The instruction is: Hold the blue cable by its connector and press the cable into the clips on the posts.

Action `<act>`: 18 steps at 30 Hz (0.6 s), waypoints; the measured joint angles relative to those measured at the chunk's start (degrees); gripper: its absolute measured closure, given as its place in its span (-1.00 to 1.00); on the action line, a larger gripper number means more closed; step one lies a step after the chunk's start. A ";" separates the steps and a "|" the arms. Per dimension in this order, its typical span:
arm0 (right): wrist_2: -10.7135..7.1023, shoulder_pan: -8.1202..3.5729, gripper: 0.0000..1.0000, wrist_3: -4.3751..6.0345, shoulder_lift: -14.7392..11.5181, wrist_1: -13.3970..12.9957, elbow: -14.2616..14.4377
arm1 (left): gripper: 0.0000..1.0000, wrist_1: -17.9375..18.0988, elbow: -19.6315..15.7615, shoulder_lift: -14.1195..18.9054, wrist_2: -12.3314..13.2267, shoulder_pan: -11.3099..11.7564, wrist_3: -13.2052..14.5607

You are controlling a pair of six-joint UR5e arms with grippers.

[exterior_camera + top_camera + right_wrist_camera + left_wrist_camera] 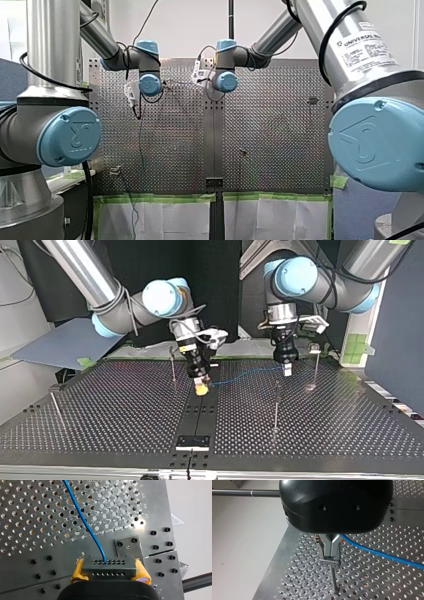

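Note:
In the right wrist view my right gripper (110,572) is shut, its yellow pads (78,572) clamping a dark grey connector block (109,565). The blue cable (86,523) leaves the connector's face and runs over the perforated table. In the top view that cable (245,375) spans from my right gripper (201,388) to my left gripper (287,371). In the left wrist view my left gripper (331,559) has its metal fingers shut on the blue cable (382,554). A thin post (333,580) stands just beneath the fingertips.
Thin upright posts stand on the table: one (173,366) beside my right gripper, one (276,407) in front of my left gripper, one (316,365) at the top view's right, and a tilted one (56,410) at its far left. A small black plate (192,441) sits near the front edge.

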 joint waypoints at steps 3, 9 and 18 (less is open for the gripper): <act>-0.41 -0.14 1.00 0.00 0.26 0.01 -0.19 | 0.97 0.00 0.34 -0.09 0.21 0.15 -0.36; -0.71 0.37 1.00 -0.51 1.76 0.87 -1.35 | 0.97 0.00 0.60 -0.45 0.56 0.73 -1.04; -0.88 1.06 1.00 -0.79 3.91 1.52 -3.62 | 0.97 0.83 0.74 -1.81 0.68 1.79 -1.57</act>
